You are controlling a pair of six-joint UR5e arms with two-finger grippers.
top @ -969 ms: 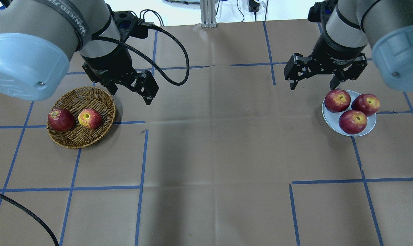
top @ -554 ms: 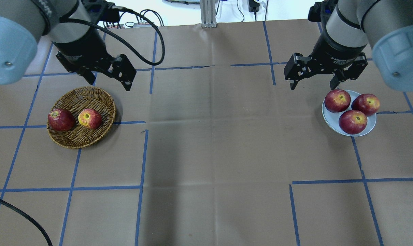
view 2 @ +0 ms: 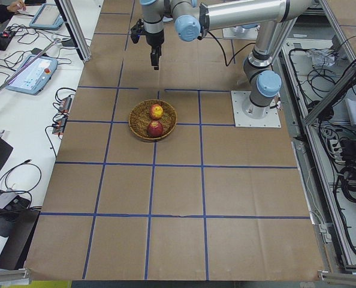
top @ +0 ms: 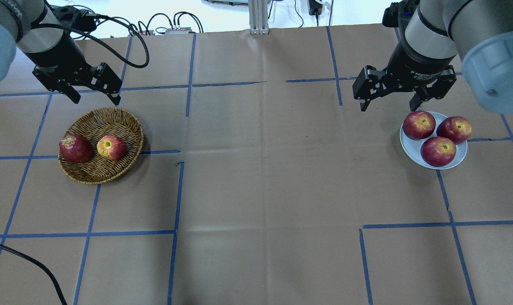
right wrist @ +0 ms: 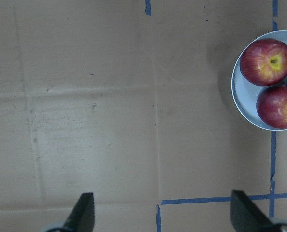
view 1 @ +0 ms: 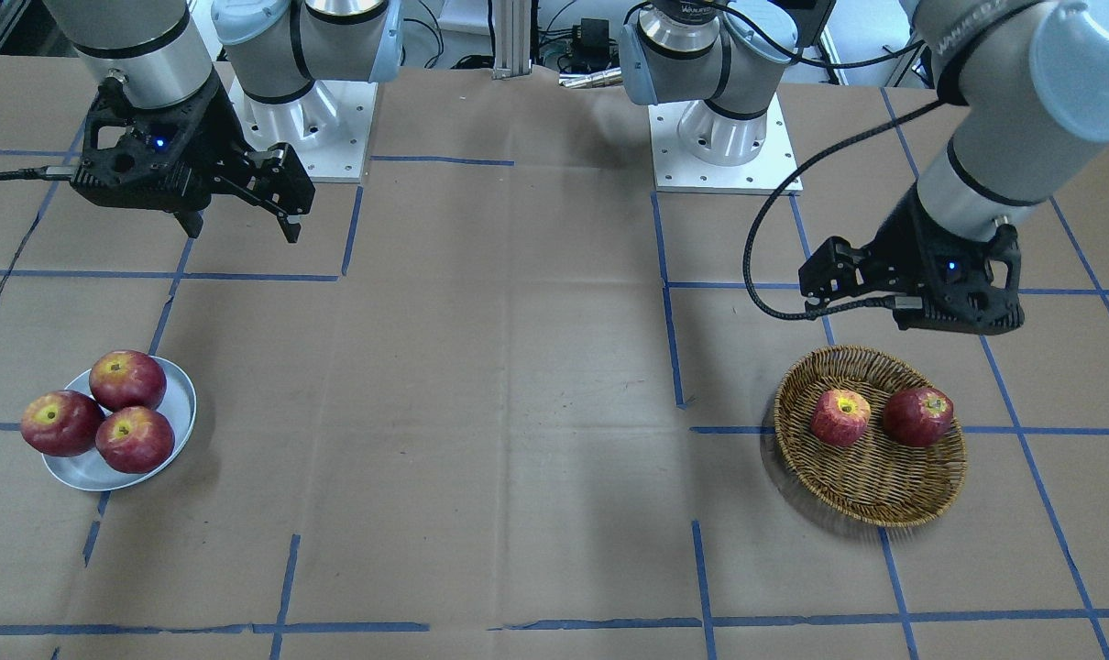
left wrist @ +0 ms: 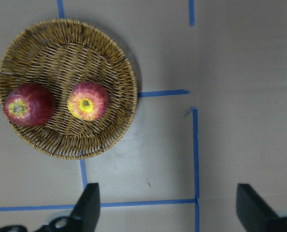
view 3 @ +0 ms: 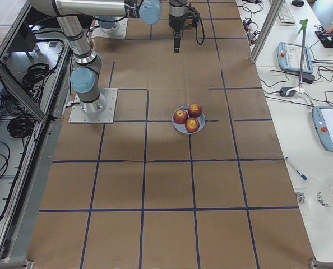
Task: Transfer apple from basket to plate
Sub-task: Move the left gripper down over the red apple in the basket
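The pinkish-red apple (top: pixel 111 147) with a yellow stem patch lies in the wicker basket (top: pixel 112 114) on the left, beside a darker red apple (top: pixel 75 148). It also shows in the left wrist view (left wrist: pixel 88 100). My left gripper (top: pixel 96 100) is open and empty, raised just beyond the basket's far rim. The pale plate (top: pixel 412 146) on the right holds three red apples. My right gripper (top: pixel 388 108) is open and empty, raised just left of the plate's far edge.
Brown paper with blue tape lines (top: pixel 178 195) covers the table. A black cable (top: pixel 129 51) loops off my left wrist. The arm bases (view 1: pixel 724 137) stand at the table's robot side.
My left gripper has moved to the left and farther back, from beside the basket's right rim to beyond its far rim. The right arm and all apples have not moved.
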